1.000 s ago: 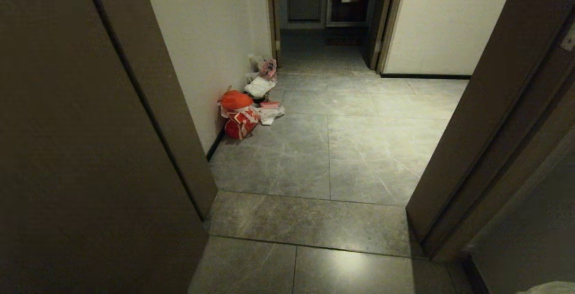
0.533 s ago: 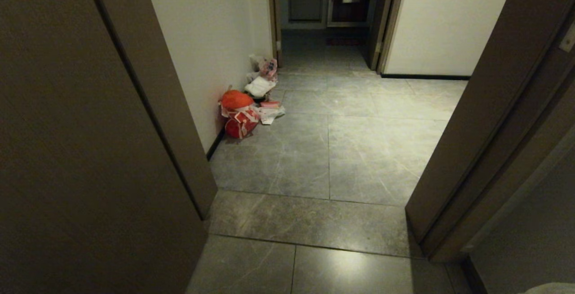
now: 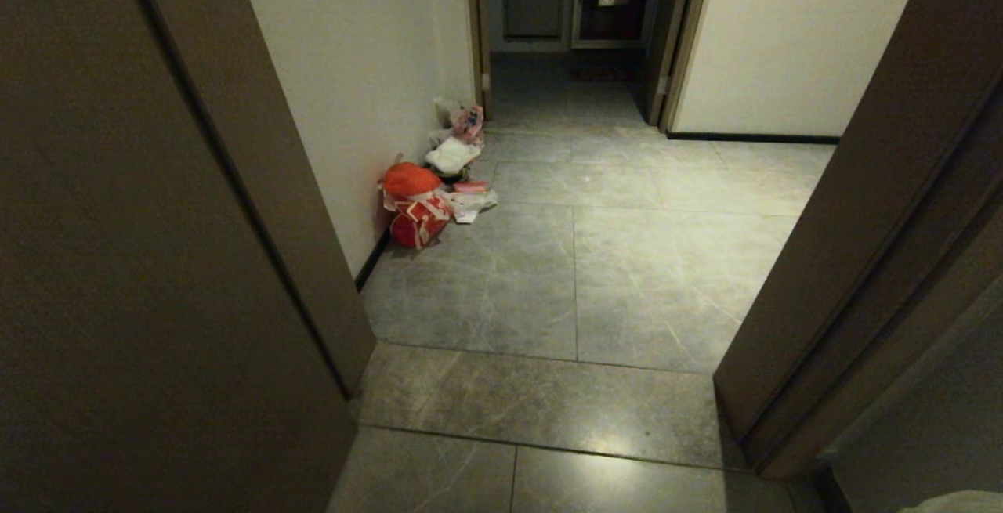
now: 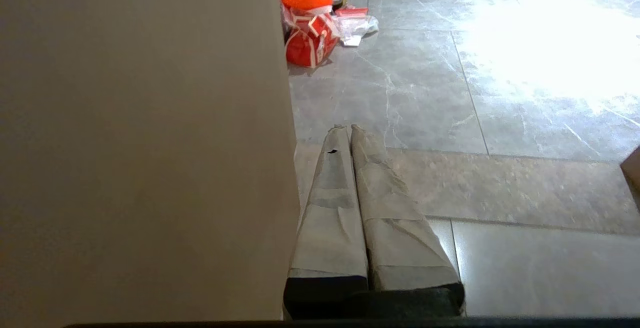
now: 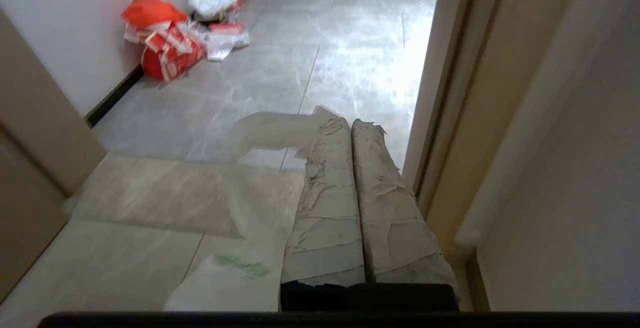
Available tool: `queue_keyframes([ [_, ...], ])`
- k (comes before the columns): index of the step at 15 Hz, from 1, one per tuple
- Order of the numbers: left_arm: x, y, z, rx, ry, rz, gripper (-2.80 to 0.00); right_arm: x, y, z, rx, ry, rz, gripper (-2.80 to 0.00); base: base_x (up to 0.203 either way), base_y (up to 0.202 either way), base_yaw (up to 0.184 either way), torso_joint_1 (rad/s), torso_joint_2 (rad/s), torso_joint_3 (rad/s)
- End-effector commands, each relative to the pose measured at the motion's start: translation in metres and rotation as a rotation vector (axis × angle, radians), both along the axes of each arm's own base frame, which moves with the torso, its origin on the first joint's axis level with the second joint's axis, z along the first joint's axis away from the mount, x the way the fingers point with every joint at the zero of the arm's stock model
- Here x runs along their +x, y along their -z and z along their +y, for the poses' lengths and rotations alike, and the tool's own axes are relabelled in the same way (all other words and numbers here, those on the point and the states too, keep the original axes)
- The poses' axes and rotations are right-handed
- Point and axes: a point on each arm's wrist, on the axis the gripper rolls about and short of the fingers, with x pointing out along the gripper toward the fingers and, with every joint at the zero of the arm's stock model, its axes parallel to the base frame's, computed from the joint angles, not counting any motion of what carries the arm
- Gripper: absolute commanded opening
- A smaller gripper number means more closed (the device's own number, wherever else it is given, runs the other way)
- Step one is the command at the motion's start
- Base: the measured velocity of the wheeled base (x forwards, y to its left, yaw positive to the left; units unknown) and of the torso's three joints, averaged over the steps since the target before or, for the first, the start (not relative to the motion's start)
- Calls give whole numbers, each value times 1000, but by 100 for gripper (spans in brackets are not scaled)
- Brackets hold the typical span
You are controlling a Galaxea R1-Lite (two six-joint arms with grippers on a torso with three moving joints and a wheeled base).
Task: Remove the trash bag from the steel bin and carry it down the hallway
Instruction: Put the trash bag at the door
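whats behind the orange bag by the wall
Behind the orange bag, along the wall, lie a white bag and a pinkish printed bag. What they hold, and anything under the pile, is covered.

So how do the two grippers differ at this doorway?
The right gripper is shut on the trash bag, thin white plastic trailing from its fingertips; the left gripper is shut with nothing between its fingers. The right gripper sits close to the door frame, the left close beside a brown door panel. Both have paper-wrapped fingers and point into the hallway.
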Motion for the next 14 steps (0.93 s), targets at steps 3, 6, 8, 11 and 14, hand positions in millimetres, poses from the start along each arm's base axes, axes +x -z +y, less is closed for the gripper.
queue_keyframes([
  [3,0,0,0,0,-1,2,-280,2,7,0,0,0,24,-280,193,0,1,1,3,0],
  [6,0,0,0,0,-1,2,-280,2,7,0,0,0,24,-280,193,0,-1,3,4,2],
  [8,0,0,0,0,-1,2,-280,2,7,0,0,0,24,-280,191,0,-1,-1,2,1],
  [11,0,0,0,0,-1,0,-280,2,7,0,0,0,24,-280,192,0,3,3,2,5],
  [14,0,0,0,1,1,0,-280,2,7,0,0,0,24,-280,191,0,2,3,4,3],
])
